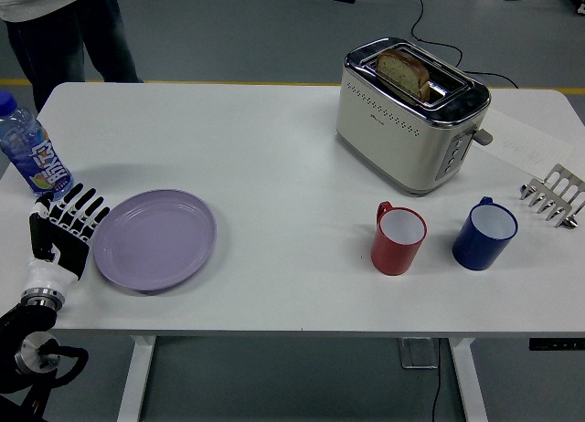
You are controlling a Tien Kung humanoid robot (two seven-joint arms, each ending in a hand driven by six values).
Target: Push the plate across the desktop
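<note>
A lilac plate [155, 239] lies flat on the white table [274, 148] at the front left. My left hand [71, 223] stands on its left side, fingers straight and spread, with the fingertips against the plate's left rim. It holds nothing. The right arm does not show in the head view.
A water bottle [25, 150] stands just behind my left hand. A toaster [409, 111] with bread sits at the back right. A red mug [398, 239], a blue mug [484, 233] and a metal rack [554, 195] stand right of centre. A person [64, 25] stands at the far left.
</note>
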